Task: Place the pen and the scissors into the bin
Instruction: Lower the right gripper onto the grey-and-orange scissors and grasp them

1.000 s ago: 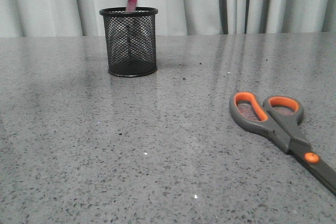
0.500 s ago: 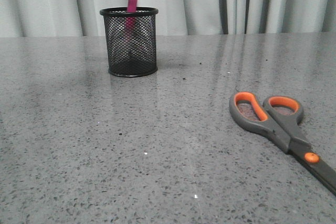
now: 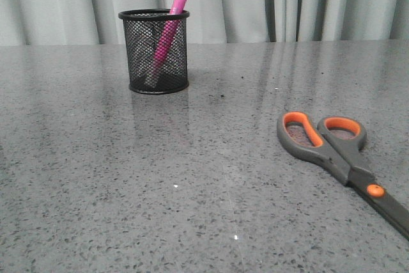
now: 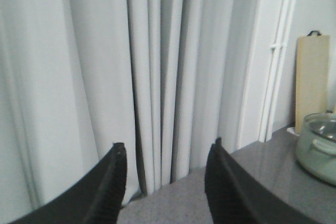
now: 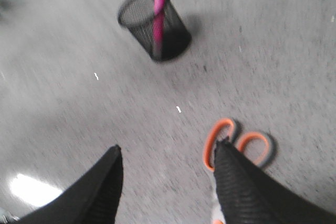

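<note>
Glossy pen [image 3: 167, 32] in round mesh bin [image 3: 154, 52]

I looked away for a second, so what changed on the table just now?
The left arm let go of the pen and left the front view; the pen now leans in the bin, which shifted slightly. The left gripper shows open jaws. The scissors stayed flat on the table.

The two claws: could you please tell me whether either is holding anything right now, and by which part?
Nothing is held. The left claw is open on empty air, the right claw open above the scissors. The pen stands in the bin.
</note>
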Controlling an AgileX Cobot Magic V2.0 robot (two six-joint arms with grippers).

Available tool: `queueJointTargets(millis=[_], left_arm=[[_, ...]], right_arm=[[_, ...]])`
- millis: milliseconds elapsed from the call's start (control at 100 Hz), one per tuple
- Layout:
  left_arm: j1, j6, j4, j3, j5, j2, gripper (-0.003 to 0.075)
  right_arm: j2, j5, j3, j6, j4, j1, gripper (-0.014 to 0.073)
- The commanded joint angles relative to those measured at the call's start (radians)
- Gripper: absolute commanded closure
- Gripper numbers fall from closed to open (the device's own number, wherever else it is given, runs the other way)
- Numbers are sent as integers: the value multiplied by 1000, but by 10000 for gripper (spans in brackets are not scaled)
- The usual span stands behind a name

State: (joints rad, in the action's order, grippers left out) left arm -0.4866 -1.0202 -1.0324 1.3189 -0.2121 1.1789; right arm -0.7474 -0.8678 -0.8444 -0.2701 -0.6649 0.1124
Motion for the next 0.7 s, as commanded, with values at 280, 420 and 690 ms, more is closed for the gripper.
queueJointTargets(millis=[280,420,690], left_arm=[[-6,-2,24,-252,17,-405,416],[-6,-2,24,-355,27,-497,416],[-6,3,16,-416,56,-535,416]], right_arm=[[-330,-107,-264,257,473,292,246],[-427,-194,-273,509,747,502,243],[-555,-214,-273,686,797,568,80]])
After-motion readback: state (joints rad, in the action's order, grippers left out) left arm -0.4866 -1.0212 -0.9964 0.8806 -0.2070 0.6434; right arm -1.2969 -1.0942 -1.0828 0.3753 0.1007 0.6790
